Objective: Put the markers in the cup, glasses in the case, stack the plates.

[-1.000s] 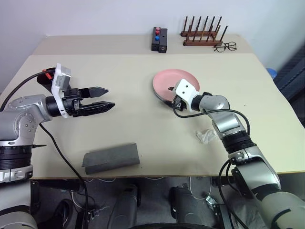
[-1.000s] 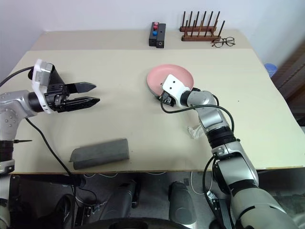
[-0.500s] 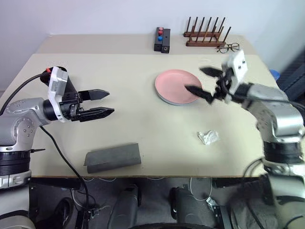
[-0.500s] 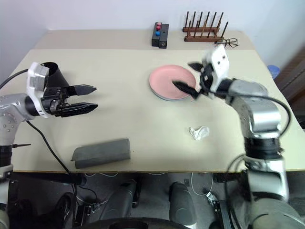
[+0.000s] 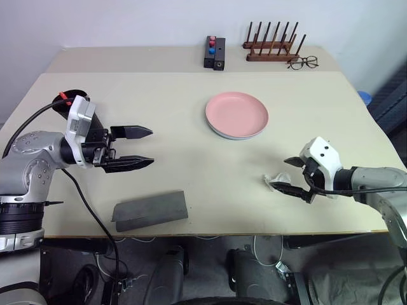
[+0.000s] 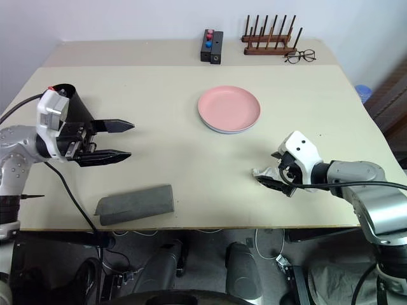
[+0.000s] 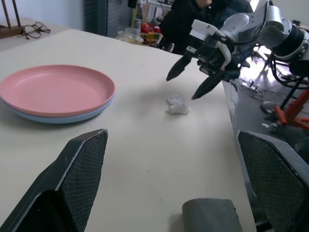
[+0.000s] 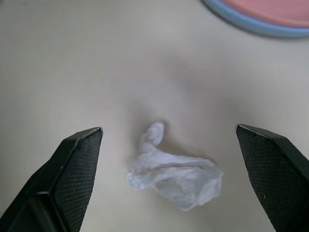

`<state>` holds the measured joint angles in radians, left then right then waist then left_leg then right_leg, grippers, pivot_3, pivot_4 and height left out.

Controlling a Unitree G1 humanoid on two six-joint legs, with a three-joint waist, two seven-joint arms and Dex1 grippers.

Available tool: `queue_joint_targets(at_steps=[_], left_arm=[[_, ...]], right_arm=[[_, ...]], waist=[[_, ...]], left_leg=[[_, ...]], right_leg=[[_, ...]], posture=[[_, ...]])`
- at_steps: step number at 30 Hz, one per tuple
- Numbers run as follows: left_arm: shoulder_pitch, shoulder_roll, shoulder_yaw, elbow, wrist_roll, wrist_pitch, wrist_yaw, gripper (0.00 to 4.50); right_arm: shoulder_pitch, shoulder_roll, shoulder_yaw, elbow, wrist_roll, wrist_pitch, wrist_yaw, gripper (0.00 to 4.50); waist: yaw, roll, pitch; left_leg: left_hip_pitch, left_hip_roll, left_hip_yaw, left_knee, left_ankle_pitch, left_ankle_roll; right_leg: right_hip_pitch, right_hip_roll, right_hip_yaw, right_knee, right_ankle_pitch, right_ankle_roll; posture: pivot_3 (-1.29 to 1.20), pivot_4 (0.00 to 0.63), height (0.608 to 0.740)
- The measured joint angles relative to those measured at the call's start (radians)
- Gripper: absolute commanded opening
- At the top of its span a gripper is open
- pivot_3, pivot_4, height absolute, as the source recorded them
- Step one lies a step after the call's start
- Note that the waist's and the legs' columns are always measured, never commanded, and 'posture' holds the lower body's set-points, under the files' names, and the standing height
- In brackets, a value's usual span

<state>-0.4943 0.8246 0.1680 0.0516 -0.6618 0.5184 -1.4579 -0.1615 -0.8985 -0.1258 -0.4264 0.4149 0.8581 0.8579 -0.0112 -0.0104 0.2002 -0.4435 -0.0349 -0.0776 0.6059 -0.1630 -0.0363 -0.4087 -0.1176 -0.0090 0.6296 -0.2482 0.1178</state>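
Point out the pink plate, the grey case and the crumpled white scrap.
pink plate (image 5: 236, 114), left eye view, middle of its top face.
grey case (image 5: 150, 210), left eye view, middle of its upper side.
crumpled white scrap (image 8: 175, 176), right wrist view, middle of the wad.

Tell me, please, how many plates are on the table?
2: the pink plate lies directly on the light blue plate, stacked near the table's middle; of the blue one just the rim shows.

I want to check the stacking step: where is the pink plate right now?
In the head views the pink plate sits on the blue plate at mid-table, slightly toward the robot's right, beyond the crumpled white scrap by the right gripper.
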Motion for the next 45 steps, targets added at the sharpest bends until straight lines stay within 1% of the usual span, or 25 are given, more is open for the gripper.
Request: queue_joint_targets(at_steps=[5, 8, 11, 12, 15, 20, 27, 28, 30, 32, 33, 34, 35, 38, 40, 45], left_arm=[[-0.009, 0.000, -0.003, 0.009, 0.010, -0.025, -0.001, 4.50], [-0.007, 0.000, -0.003, 0.009, 0.014, -0.029, -0.002, 4.50], [0.020, 0.002, -0.004, 0.006, 0.025, -0.054, -0.014, 4.50], [0.028, 0.002, -0.007, 0.006, 0.029, -0.057, -0.017, 4.50], [0.029, 0.002, -0.011, 0.005, 0.032, -0.063, -0.017, 4.50], [0.029, 0.002, -0.011, 0.005, 0.033, -0.066, -0.013, 4.50], [0.029, 0.002, -0.010, 0.006, 0.033, -0.066, -0.008, 4.50], [0.027, 0.002, -0.008, 0.014, 0.033, -0.066, 0.001, 4.50], [-0.012, -0.007, -0.016, 0.047, 0.043, -0.065, 0.027, 4.50], [-0.049, -0.011, -0.022, 0.055, 0.050, -0.067, 0.045, 4.50], [-0.052, -0.010, -0.022, 0.058, 0.052, -0.070, 0.047, 4.50], [-0.049, -0.009, -0.022, 0.070, 0.057, -0.070, 0.049, 4.50], [-0.048, -0.009, -0.022, 0.078, 0.061, -0.070, 0.050, 4.50], [-0.048, -0.009, -0.022, 0.090, 0.063, -0.070, 0.053, 4.50], [-0.048, -0.009, -0.022, 0.090, 0.063, -0.070, 0.054, 4.50], [-0.048, -0.009, -0.022, 0.090, 0.063, -0.070, 0.054, 4.50]], right_arm=[[0.011, 0.023, 0.024, 0.047, -0.018, -0.037, -0.028, 4.47], [0.023, 0.022, 0.044, 0.072, -0.030, -0.058, -0.026, 3.67], [0.038, 0.022, 0.095, 0.102, -0.055, -0.086, -0.019, 2.18], [0.039, 0.023, 0.107, 0.112, -0.061, -0.100, -0.018, 1.61], [0.035, 0.023, 0.110, 0.125, -0.063, -0.111, -0.015, 0.08], [0.020, 0.022, 0.121, 0.148, -0.085, -0.147, -0.007, 0.03], [0.006, 0.026, 0.118, 0.158, -0.079, -0.144, -0.006, 0.03], [-0.040, 0.057, 0.105, 0.170, -0.042, -0.121, -0.006, 0.03], [-0.224, 0.146, 0.069, 0.195, 0.030, -0.103, -0.026, 0.03], [-0.382, 0.172, 0.023, 0.188, 0.072, -0.112, -0.046, 0.03], [-0.409, 0.171, -0.001, 0.182, 0.080, -0.117, -0.050, 0.03], [-0.414, 0.171, -0.014, 0.182, 0.083, -0.117, -0.055, 0.03], [-0.405, 0.172, -0.012, 0.186, 0.083, -0.112, -0.056, 0.03], [-0.372, 0.180, 0.008, 0.208, 0.083, -0.096, -0.059, 0.03], [-0.371, 0.181, 0.009, 0.212, 0.083, -0.095, -0.060, 0.03], [-0.371, 0.180, 0.008, 0.212, 0.083, -0.095, -0.061, 0.03]], waist=[[0.000, 0.000, 0.000], [0.000, 0.000, 0.000], [-0.001, 0.000, 0.000], [-0.001, 0.000, 0.000], [0.000, 0.000, 0.000], [0.000, 0.000, 0.000], [0.000, 0.000, 0.000], [-0.005, 0.000, 0.000], [-0.015, 0.003, 0.003], [-0.010, 0.003, 0.003], [-0.004, -0.001, 0.000], [0.006, -0.006, -0.003], [0.011, -0.007, -0.002], [0.019, -0.005, -0.001], [0.017, -0.004, -0.001], [0.010, -0.004, -0.001]], left_leg=[[0.000, 0.000, 0.000, 0.000, 0.000, 0.000], [0.000, 0.000, 0.000, 0.000, 0.000, 0.000], [0.000, 0.000, 0.000, 0.000, 0.000, 0.000], [0.000, 0.000, 0.000, 0.000, 0.000, 0.000], [0.000, 0.000, 0.000, 0.000, 0.000, 0.000], [0.000, 0.000, 0.000, 0.000, 0.000, 0.000], [0.000, 0.000, 0.000, 0.000, 0.000, 0.000], [0.000, 0.000, 0.000, 0.000, 0.000, 0.000], [0.000, 0.001, 0.000, 0.002, 0.000, 0.000], [0.001, 0.002, 0.000, 0.002, 0.000, 0.000], [0.001, 0.004, -0.001, 0.000, 0.000, 0.000], [0.001, 0.006, -0.002, -0.001, -0.001, 0.000], [0.000, 0.006, -0.002, -0.001, -0.001, 0.001], [-0.004, 0.002, 0.001, -0.001, -0.001, 0.001], [-0.003, 0.000, 0.002, 0.000, -0.001, 0.001], [0.000, 0.001, 0.002, 0.002, -0.001, 0.001]], right_leg=[[0.000, 0.000, 0.000, 0.000, 0.000, 0.000], [0.000, 0.000, 0.000, 0.000, 0.000, 0.000], [0.000, 0.000, 0.000, 0.000, 0.000, 0.000], [0.000, 0.000, 0.000, 0.000, 0.000, 0.000], [0.000, 0.000, 0.000, 0.000, 0.000, 0.000], [0.000, 0.000, 0.000, 0.000, 0.000, 0.000], [0.000, 0.000, 0.000, 0.000, 0.000, 0.000], [0.000, 0.001, 0.000, 0.001, 0.000, 0.000], [-0.003, 0.001, 0.000, 0.001, 0.006, 0.001], [-0.002, 0.003, -0.001, 0.000, 0.006, 0.001], [-0.001, 0.004, -0.002, -0.001, 0.005, 0.002], [0.000, 0.004, -0.004, -0.001, 0.004, 0.003], [0.000, 0.004, -0.005, -0.002, 0.004, 0.003], [-0.003, 0.001, -0.002, -0.003, 0.004, 0.004], [-0.003, 0.001, -0.001, -0.002, 0.005, 0.005], [-0.002, 0.001, -0.001, -0.001, 0.005, 0.002]], posture=[[0.00, 0.150, 0.740], [0.00, 0.150, 0.740], [0.00, 0.150, 0.740], [0.00, 0.150, 0.740], [0.00, 0.150, 0.740], [0.00, 0.150, 0.740], [0.00, 0.150, 0.740], [0.00, 0.150, 0.740], [0.00, 0.150, 0.740], [0.00, 0.150, 0.740], [0.00, 0.150, 0.740], [0.00, 0.150, 0.740], [0.00, 0.150, 0.740], [0.00, 0.150, 0.740], [0.00, 0.150, 0.740], [0.00, 0.150, 0.740]])
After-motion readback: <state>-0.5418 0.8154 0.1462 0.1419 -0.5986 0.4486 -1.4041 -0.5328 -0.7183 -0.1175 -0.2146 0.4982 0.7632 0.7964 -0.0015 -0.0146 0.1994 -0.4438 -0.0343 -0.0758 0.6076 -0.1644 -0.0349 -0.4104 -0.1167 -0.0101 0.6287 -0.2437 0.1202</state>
